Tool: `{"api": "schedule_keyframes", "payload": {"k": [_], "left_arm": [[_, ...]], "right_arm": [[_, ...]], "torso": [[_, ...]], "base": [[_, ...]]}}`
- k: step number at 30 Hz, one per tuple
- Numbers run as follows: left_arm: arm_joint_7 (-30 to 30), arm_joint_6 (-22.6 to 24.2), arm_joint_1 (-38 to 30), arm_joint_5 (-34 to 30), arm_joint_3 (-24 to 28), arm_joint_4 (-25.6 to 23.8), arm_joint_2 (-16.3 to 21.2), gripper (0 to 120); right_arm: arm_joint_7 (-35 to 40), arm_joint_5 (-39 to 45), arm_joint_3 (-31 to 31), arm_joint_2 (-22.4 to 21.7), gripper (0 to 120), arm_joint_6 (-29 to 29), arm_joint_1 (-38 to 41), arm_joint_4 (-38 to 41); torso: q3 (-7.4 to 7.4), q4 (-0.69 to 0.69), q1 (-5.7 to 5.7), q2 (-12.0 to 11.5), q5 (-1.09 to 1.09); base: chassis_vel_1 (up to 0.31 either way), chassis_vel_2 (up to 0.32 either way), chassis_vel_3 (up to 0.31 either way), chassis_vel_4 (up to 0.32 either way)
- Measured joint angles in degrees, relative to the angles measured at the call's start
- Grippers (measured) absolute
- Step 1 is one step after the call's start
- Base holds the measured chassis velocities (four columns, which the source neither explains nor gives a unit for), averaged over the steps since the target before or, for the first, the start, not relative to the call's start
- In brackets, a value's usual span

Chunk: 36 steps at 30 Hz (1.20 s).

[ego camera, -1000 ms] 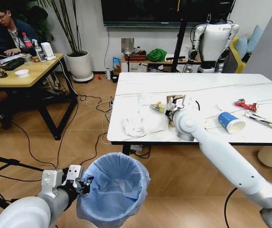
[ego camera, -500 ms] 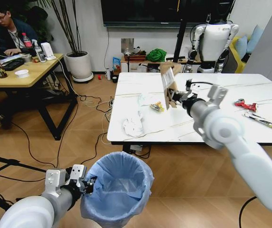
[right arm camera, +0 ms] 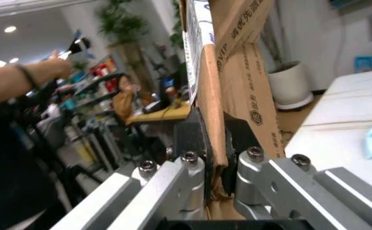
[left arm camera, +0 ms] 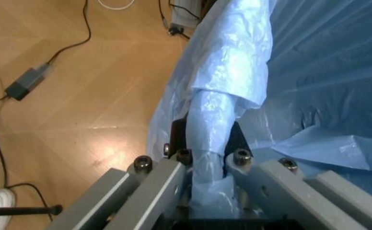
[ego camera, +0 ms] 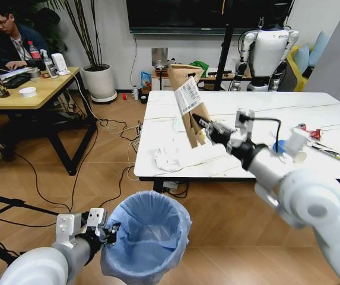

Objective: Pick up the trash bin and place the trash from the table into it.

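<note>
My left gripper [ego camera: 102, 230] is shut on the rim of the trash bin [ego camera: 149, 234], which hangs low in front of the table [ego camera: 247, 107]. In the left wrist view the fingers [left arm camera: 173, 175] pinch a fold of the light-blue bag [left arm camera: 327, 72]. My right gripper [ego camera: 208, 127] is shut on the torn brown cardboard box [ego camera: 187, 98] and holds it upright above the table's near left part. The right wrist view has the cardboard [right arm camera: 237, 72] clamped between the jaws. Still on the table are crumpled tissues [ego camera: 167, 157], a red wrapper [ego camera: 309, 130] and a long packet [ego camera: 333, 152].
A yellow desk [ego camera: 21, 95] with a seated person stands at the left, with cables [ego camera: 107, 127] on the floor beside it. Against the far wall are a white plant pot [ego camera: 98, 80] and another robot [ego camera: 267, 50]. Wooden floor lies open around the bin.
My right gripper has lifted the cardboard box off the table and carried it up and toward the table's left front. The left arm and the bin have hardly moved.
</note>
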Motion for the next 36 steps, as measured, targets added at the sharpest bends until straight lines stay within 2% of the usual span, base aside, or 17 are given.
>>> {"api": "schedule_keyframes", "payload": {"k": [1,2,4,7,10,13,27,36], "left_arm": [[-0.61,0.00,-0.20,-0.82,0.15,0.00,-0.07,0],[-0.61,0.00,-0.20,-0.82,0.15,0.00,-0.07,0],[-1.51,0.00,-0.39,-1.88,0.47,0.14,-0.24,0],[-1.91,0.00,-0.52,-2.19,0.72,0.29,-0.35,0],[-2.64,0.00,-1.59,-2.60,2.34,1.27,-1.05,0],[-2.88,0.00,-2.67,-2.68,3.37,2.50,-1.46,0],[-4.06,0.00,-5.39,-2.73,6.71,3.86,-2.17,0],[-4.16,0.00,-5.11,-2.65,6.68,3.57,-2.21,0]], "right_arm": [[-3.82,-2.75,1.63,0.29,1,-0.04,-4.12,1.47],[-3.82,-2.75,1.63,0.29,1,-0.04,-4.12,1.47],[-6.96,-7.18,2.55,0.69,1,-0.18,-9.71,2.79],[-7.67,-9.03,2.60,0.86,1,-0.27,-11.76,2.91],[-12.60,-18.41,1.66,1.58,1,-0.44,-17.80,3.07],[-16.64,-22.49,1.17,1.90,1,-0.20,-20.65,3.04],[-25.94,-41.46,-2.25,1.07,1,0.84,-28.27,2.80],[-28.38,-48.37,-3.49,0.83,1,1.46,-32.52,2.75]], "torso": [[0.00,-0.03,0.00,0.00,0.00],[0.00,-0.03,0.00,0.00,0.00],[0.00,-0.03,0.00,0.00,0.00],[0.00,-0.02,0.00,0.00,0.00],[0.01,-0.01,0.01,0.00,0.00],[0.01,-0.01,0.01,0.00,0.00],[0.01,-0.01,0.01,0.00,0.00],[0.01,-0.02,0.01,0.00,0.00]], "base": [[0.000,0.000,0.000,0.000],[0.000,0.000,0.000,0.000],[0.000,0.000,0.000,0.000],[0.000,0.000,0.000,0.000],[0.000,0.000,0.000,0.000],[0.000,0.000,0.000,0.000],[0.000,0.000,0.000,0.000],[0.000,0.000,0.000,0.000]]}}
